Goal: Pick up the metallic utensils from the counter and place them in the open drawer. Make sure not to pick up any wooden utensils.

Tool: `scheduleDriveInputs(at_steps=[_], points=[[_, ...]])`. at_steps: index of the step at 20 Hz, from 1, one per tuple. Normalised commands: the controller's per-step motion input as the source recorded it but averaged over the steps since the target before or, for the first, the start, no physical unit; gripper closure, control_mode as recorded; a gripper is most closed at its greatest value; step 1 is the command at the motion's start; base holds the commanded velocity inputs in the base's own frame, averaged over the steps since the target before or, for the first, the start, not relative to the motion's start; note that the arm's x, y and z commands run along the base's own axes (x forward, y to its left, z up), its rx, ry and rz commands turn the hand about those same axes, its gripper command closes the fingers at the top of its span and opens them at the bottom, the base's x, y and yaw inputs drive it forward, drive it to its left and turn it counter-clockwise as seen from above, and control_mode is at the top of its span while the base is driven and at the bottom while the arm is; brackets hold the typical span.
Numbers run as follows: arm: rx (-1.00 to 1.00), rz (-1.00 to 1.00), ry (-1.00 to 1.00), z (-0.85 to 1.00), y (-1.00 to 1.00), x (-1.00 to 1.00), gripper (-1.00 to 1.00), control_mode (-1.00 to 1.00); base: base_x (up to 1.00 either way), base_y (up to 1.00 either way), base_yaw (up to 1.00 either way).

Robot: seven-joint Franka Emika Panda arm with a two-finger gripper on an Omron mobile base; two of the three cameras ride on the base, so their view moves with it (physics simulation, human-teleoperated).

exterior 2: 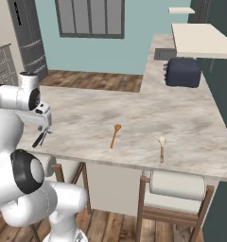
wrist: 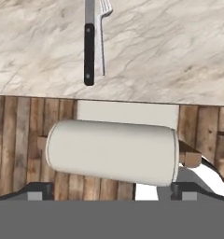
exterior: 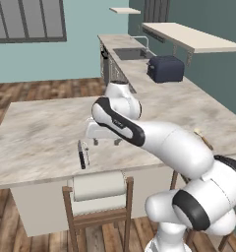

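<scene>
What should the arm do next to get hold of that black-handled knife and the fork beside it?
Probably ease the gripper toward the knife and down over it. In the hand view the knife and the silvery fork lie side by side near the counter edge, ahead of the open jaws, which hang over a stool's cushion and hold nothing.
</scene>
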Motion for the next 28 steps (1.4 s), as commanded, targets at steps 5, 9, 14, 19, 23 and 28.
scheduleDriveInputs(at_steps=[5, 9, 14, 19, 23, 28], points=[[-0.01, 0.00, -0.01, -0.56, 0.12, 0.39, -1.00, -1.00, 0.00, 0.00, 0.00], [-0.05, 0.00, -0.02, -0.65, 0.04, 0.51, -1.00, -1.00, 0.00, 0.00, 0.00], [-0.06, 0.00, 0.00, -0.24, 0.02, 0.59, -1.00, -1.00, 0.00, 0.00, 0.00], [-0.04, 0.00, 0.00, -0.07, 0.10, 0.42, -1.00, -1.00, 0.00, 0.00, 0.00], [-0.03, 0.00, -0.01, -0.01, 0.20, 0.03, -1.00, -1.00, 0.00, 0.00, 0.00], [0.00, 0.00, -0.01, -0.25, 0.23, 0.00, -1.00, -1.00, 0.00, 0.00, 0.00]])
